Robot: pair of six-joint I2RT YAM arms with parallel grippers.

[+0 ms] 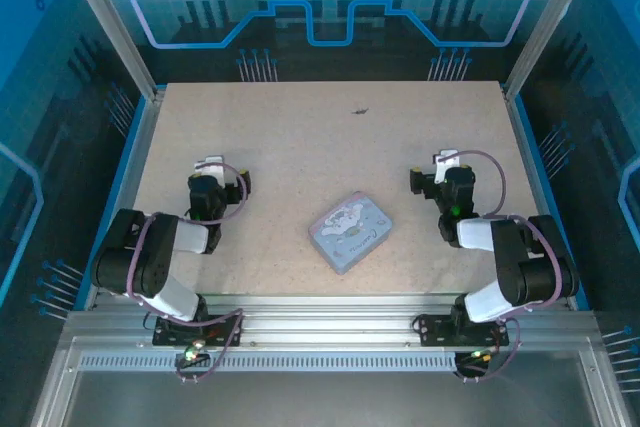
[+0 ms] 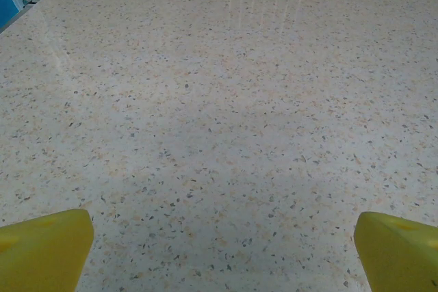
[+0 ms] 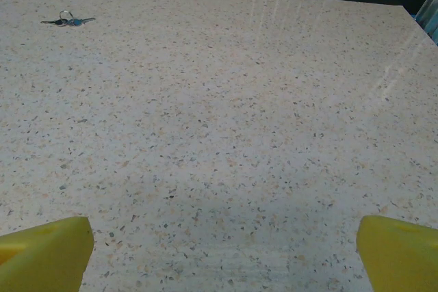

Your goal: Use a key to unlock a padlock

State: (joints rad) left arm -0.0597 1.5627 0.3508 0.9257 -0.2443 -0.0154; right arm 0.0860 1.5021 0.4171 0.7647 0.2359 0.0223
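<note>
The key lies on a ring at the table's far side; from above it is a mere speck beyond the pale-blue tin. The left gripper and right gripper are spread wide, their yellow fingertips cut off at the frame corners.

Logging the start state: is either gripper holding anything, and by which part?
Nothing is held. The left gripper and right gripper both stand open; the key lies untouched on the table.

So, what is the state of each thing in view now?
left pincer: open, empty, over bare table.
right pincer: open, empty.
key: lying flat, far from both pincers, untouched.
tin: lying flat between the arms, looks closed.
</note>
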